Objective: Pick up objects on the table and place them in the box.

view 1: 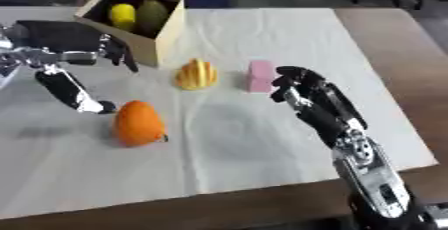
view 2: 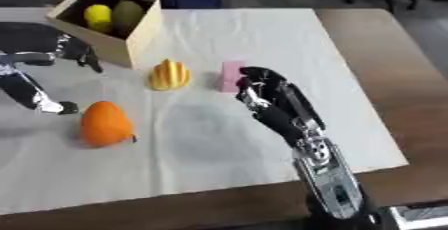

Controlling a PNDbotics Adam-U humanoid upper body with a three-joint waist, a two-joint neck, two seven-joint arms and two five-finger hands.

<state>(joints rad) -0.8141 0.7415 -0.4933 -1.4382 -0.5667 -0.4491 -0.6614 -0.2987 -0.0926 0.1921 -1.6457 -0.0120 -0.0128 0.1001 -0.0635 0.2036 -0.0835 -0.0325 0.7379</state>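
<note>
An open wooden box stands at the far left, upright, with a yellow object and a green one inside. On the white cloth lie an orange fruit, a yellow ridged object and a pink block. My left hand hovers just in front of the box, open and holding nothing, one long digit reaching down beside the orange fruit. My right hand is just right of the pink block, fingers partly bent toward it, nothing held.
The white cloth covers most of the brown wooden table, whose bare top shows at the right and along the near edge. Dark items and chair legs stand beyond the far edge.
</note>
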